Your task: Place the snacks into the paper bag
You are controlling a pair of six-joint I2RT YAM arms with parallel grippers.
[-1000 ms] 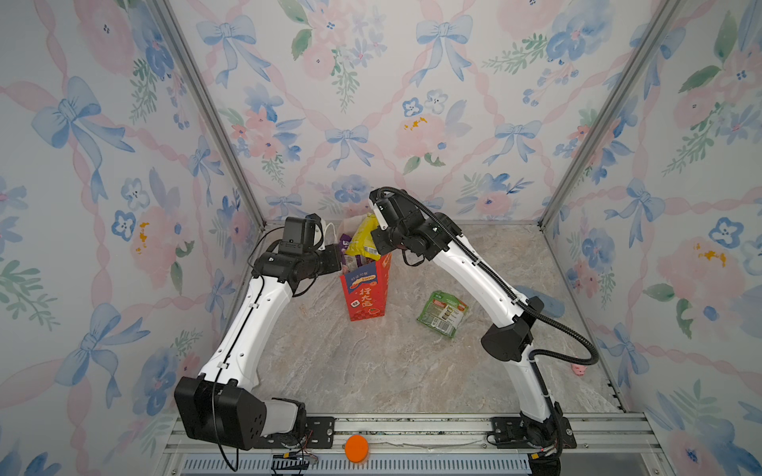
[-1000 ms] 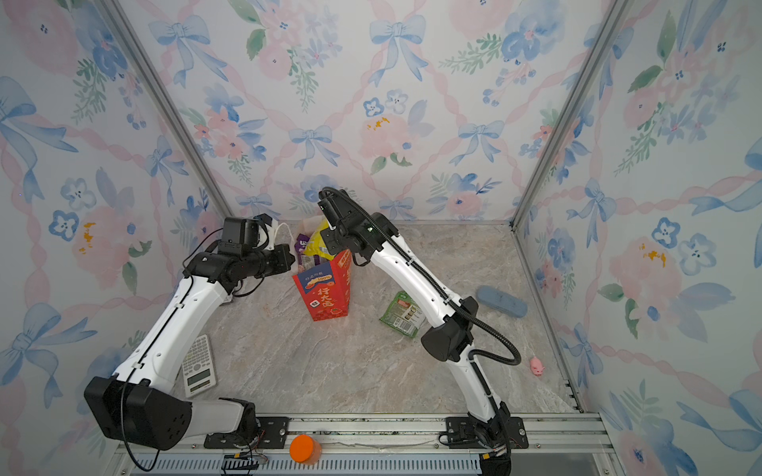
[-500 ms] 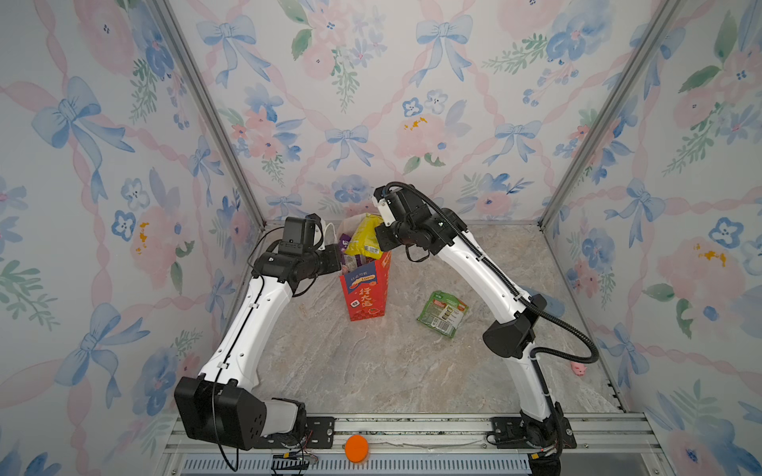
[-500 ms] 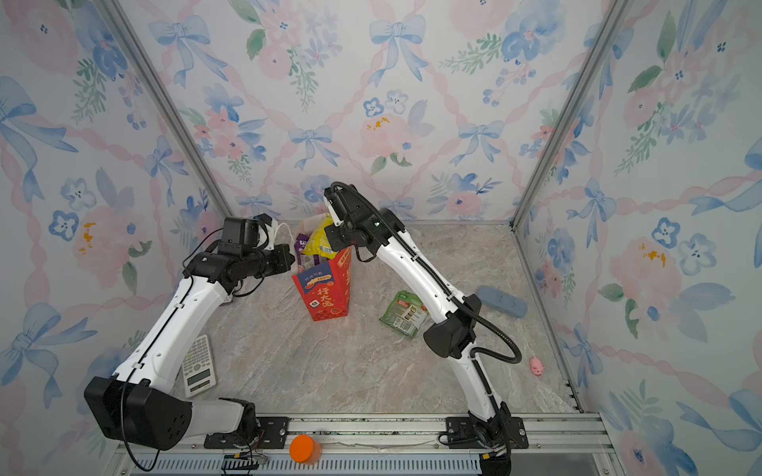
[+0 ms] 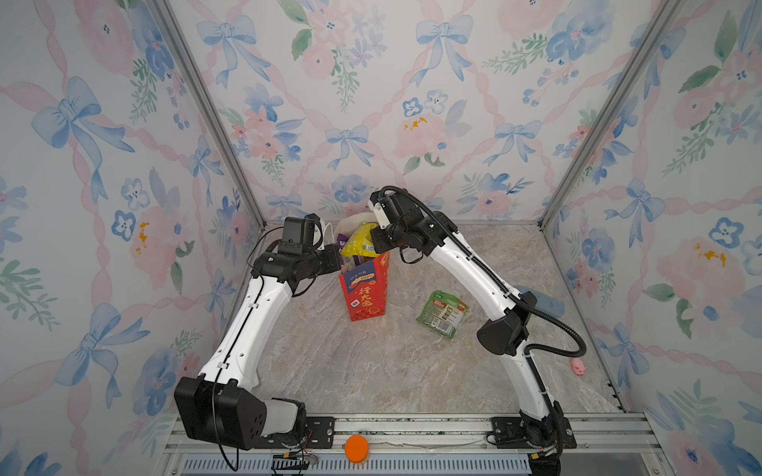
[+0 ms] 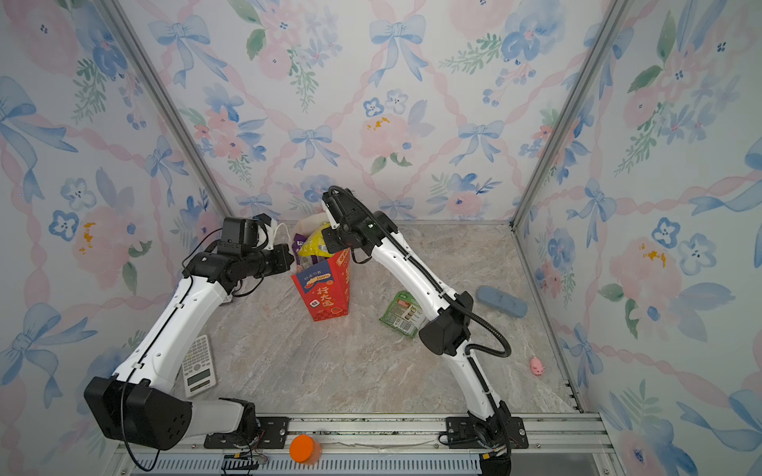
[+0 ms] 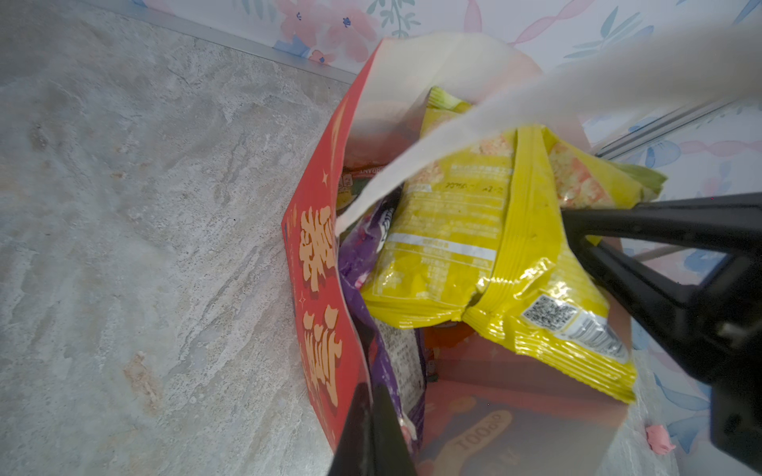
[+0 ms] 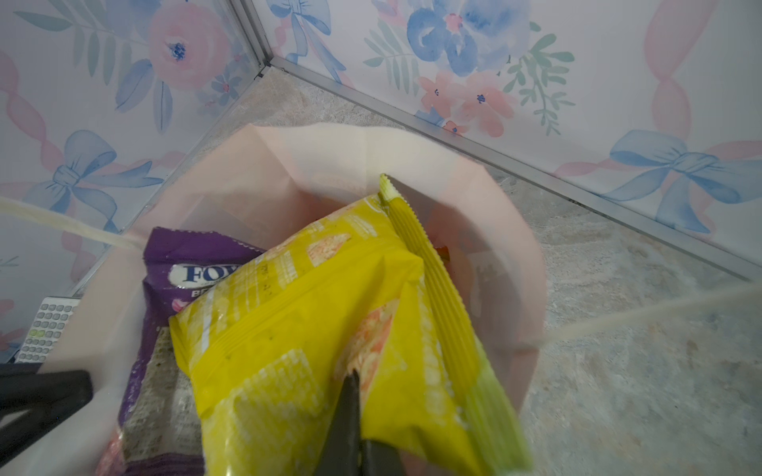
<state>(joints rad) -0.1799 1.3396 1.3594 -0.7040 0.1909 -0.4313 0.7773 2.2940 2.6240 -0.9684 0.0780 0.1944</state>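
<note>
The tall red paper bag [image 5: 365, 294] stands upright toward the back left of the marble-patterned surface [image 5: 371, 371]. Its front carries a blue patch above yellow-white Chinese characters, its inside is white, and its mouth gapes open. The left fingers [image 7: 365, 432] are closed flat on the bag's near rim, pinching the red wall between them, and a white cord handle [image 7: 556, 94] runs blurred across the left wrist view. A glossy yellow plastic snack packet [image 5: 359, 246] lies tilted across the mouth, with crimped ends and a printed code near one corner. The right fingers [image 8: 342, 428] are clamped shut on its side. Beneath it a purple plastic packet [image 8: 185, 272] lettered "FOX" stands against the bag's inner wall, with something orange deeper down. A flat green plastic packet [image 5: 442, 314] lies on the surface to the right of the bag, apart from it.
</note>
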